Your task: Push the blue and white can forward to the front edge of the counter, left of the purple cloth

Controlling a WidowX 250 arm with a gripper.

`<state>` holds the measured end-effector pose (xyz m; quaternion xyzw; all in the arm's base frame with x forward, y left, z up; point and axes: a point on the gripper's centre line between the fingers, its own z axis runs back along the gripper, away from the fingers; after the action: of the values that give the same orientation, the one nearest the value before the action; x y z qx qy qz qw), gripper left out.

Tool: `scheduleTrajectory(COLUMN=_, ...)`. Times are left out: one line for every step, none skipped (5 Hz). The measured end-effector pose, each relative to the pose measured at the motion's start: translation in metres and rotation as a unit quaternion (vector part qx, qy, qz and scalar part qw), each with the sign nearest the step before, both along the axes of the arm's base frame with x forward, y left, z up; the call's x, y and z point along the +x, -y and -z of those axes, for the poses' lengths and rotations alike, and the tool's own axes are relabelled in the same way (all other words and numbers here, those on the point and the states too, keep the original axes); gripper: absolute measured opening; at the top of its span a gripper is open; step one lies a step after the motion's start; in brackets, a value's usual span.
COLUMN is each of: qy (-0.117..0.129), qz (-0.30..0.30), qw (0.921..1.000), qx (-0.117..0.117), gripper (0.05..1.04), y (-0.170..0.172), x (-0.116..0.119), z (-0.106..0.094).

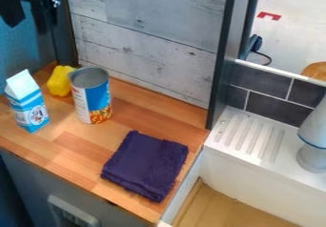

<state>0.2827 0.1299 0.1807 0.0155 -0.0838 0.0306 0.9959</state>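
camera view: the black gripper (28,26) hangs open, nothing yet grasped. the folded purple cloth (146,165) lies apart from the blue-and-white metal can (92,97).

the ridged white ledge (242,133) has a grey faucet (313,158) at its right, dark tiles (277,108) behind, weathered boards (153,45) leftward.

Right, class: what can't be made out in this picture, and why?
In the camera view:
- Yellow thing: partly hidden behind the can; its identity is unclear.
- Carton: its own front hides its back.
- Counter under the cloth: covered.
- Grey vase-like thing: cut off by the right edge.
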Motion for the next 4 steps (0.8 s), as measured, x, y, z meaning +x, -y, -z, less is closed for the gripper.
scheduleTrajectory(qy=-0.014, qz=0.0, qw=0.9999, qx=-0.008, gripper=1.001, y=0.001, x=-0.001, z=0.01)
scheduleTrajectory(qy=0.044, qz=0.004, qw=0.9987, qx=-0.024, gripper=1.001, y=0.004, x=0.023, z=0.014)
scheduleTrajectory(qy=0.069, qz=-0.009, qw=0.9973, qx=-0.022, gripper=1.001, y=0.003, x=0.05, z=0.034)
scheduleTrajectory(qy=0.076, qz=0.016, qw=0.9968, qx=-0.017, gripper=1.001, y=0.002, x=0.074, z=0.045)
